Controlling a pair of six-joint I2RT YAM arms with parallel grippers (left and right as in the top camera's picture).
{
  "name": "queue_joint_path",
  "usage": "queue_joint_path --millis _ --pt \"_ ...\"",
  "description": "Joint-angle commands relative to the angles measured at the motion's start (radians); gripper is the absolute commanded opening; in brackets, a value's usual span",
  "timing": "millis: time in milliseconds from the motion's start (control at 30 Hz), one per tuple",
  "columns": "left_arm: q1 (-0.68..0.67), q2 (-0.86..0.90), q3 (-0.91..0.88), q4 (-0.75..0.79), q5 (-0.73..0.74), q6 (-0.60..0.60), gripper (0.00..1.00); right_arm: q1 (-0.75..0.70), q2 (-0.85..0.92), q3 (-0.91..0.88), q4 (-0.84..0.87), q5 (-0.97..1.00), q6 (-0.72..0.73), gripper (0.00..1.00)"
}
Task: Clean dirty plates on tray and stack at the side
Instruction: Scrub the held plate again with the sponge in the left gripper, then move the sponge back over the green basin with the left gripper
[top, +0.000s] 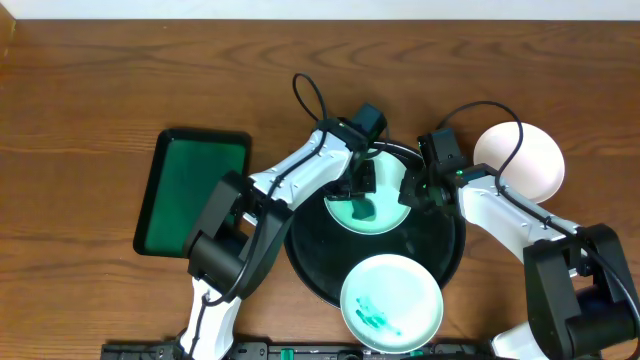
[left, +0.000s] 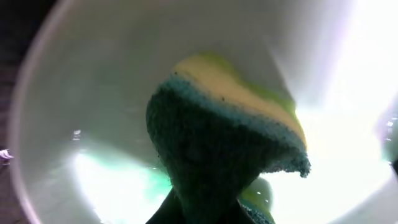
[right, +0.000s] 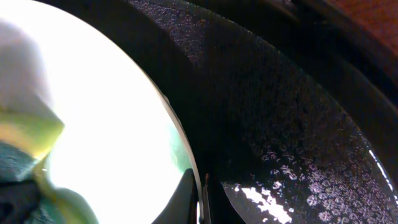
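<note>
Nearest, a teal-smeared plate (top: 391, 302) lies at the black tray's (top: 310, 250) near rim. Mid-tray, the left gripper (top: 358, 195) clamps a sponge (left: 217, 143) pressed into a second plate (top: 386, 212), whose rim the right gripper (top: 412, 190) pinches. Beyond, a third plate (top: 520, 160) rests on the table (top: 100, 80).

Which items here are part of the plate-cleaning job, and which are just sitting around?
In the job: black tray; plate being scrubbed; smeared plate; plate beside the tray; sponge.
Lying about: green rectangular tray.
</note>
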Motion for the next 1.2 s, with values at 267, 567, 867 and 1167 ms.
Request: queue_joint_path --millis 267,567,867,1167 --pt "0.035 -0.122 -0.023 -0.110 -0.361 0.074 0.07 -0.014 0.018 0.000 -0.039 0.044 -0.025 0.01" --pt "0.072 -0.351 -0.023 -0.283 -0.346 0.080 0.07 -0.013 0.016 0.000 -0.040 0.036 -0.094 0.01" --pt "0.372 -0.388 -0.026 -0.436 -0.293 0.128 0.07 -0.012 -0.074 0.000 -0.060 -0.016 -0.214 0.01" --pt "0.649 -0.387 -0.026 -0.422 -0.116 0.288 0.07 -0.007 -0.326 0.001 -0.109 -0.016 -0.326 0.01"
